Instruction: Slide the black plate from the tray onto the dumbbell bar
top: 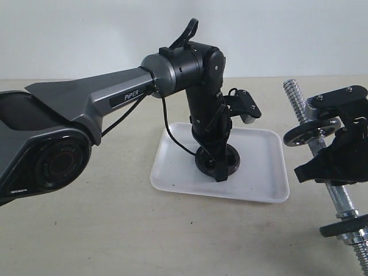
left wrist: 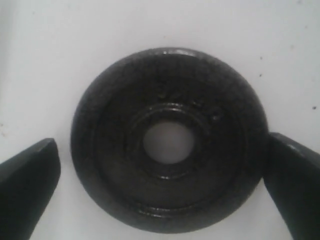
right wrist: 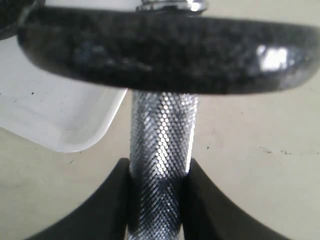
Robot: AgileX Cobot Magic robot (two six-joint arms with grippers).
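Nearest, at the right edge of the exterior view, the bar point(top: 343, 198) slants up and away over the counter point(top: 115, 230). Its bottom thread runs out of the picture, so whether it rests on anything cannot be told. A lower disc point(top: 345, 225) sits near that end. Just above it, the right hand point(top: 330, 152) is clamped on the knurled shaft, one finger on each side with the steel tight between them, as the right wrist view shows. Beyond the grip comes the upper disc point(top: 307, 135) with a nut point(right wrist: 170, 5) against it, and past that the top thread stands bare and free. Further back and to the left lies the tray point(top: 259, 172), and the plate point(left wrist: 210, 170) lies flat in it, hole up. The left hand point(left wrist: 162, 190) is lowered over the plate with its jaws at full spread and nothing gripped. One of its fingers point(left wrist: 292, 185) is at or just beside the rim, and the other stands apart from the opposite edge. By this, only the preparation is done: the bar is held ready and the left hand is placed. Closing on the plate, lifting it, carrying it across and threading its hole down the bare top end all remain.
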